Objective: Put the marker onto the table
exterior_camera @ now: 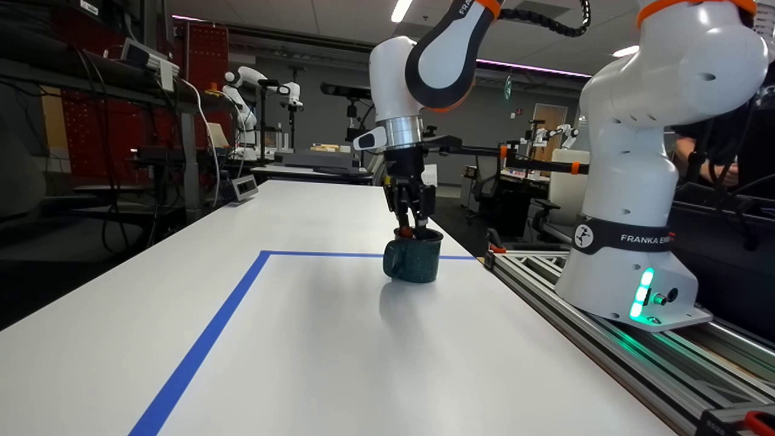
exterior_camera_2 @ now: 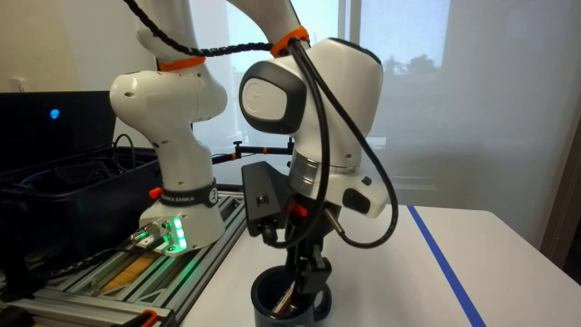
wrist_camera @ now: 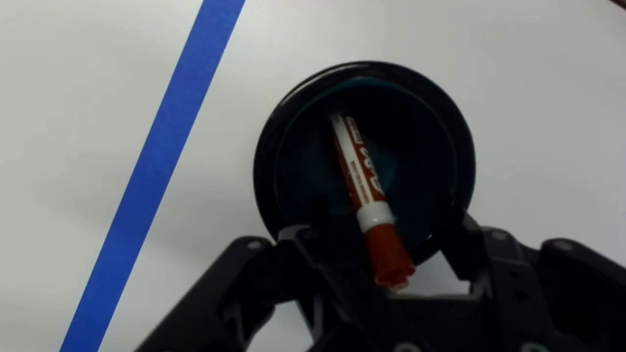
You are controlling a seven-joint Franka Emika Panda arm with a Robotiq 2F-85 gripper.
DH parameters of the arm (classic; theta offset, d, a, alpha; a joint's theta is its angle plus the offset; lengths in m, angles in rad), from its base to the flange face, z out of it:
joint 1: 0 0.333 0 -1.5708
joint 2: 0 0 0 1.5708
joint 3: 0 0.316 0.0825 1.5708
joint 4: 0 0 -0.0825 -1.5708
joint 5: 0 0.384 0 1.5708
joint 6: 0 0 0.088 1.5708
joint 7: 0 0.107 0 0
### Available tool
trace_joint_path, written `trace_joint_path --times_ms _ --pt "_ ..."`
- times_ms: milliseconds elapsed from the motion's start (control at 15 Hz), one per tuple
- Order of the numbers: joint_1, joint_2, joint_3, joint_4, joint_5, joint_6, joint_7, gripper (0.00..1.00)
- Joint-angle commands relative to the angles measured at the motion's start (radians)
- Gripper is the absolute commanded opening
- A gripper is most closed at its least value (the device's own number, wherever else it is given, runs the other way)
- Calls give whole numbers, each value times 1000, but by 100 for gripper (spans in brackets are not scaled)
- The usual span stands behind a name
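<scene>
The marker (wrist_camera: 364, 176) is red with a white label band. It stands tilted inside the dark mug (wrist_camera: 463, 146), its cap end sticking up toward my gripper. The marker also shows in both exterior views (exterior_camera: 406, 232) (exterior_camera_2: 284, 300). The mug stands upright on the white table (exterior_camera: 284, 345). My gripper (wrist_camera: 381, 210) points down with its fingertips at the mug's mouth, as both exterior views (exterior_camera: 413, 227) (exterior_camera_2: 303, 284) show. It is open, one finger on each side of the marker, with gaps visible on both sides. The marker's lower tip is hidden in the mug's shadow.
The mug's handle (exterior_camera: 393, 260) sticks out to one side. Blue tape lines (exterior_camera: 209, 333) mark the table (exterior_camera_2: 381, 281). The metal rail track (exterior_camera: 575, 339) with the robot base runs along one table edge. A small grey box (exterior_camera: 244, 188) sits at the far edge.
</scene>
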State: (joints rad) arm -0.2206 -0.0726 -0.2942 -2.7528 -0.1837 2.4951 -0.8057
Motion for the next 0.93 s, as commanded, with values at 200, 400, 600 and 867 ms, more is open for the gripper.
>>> trace_joint_path --times_ms 200,400,600,867 --pt "-8 13 9 6 24 23 -16 45" --pt "-13 16 5 6 24 23 -20 47" --pt "-17 17 1 6 32 21 -24 46" --pt "-21 12 -1 6 41 15 -29 45"
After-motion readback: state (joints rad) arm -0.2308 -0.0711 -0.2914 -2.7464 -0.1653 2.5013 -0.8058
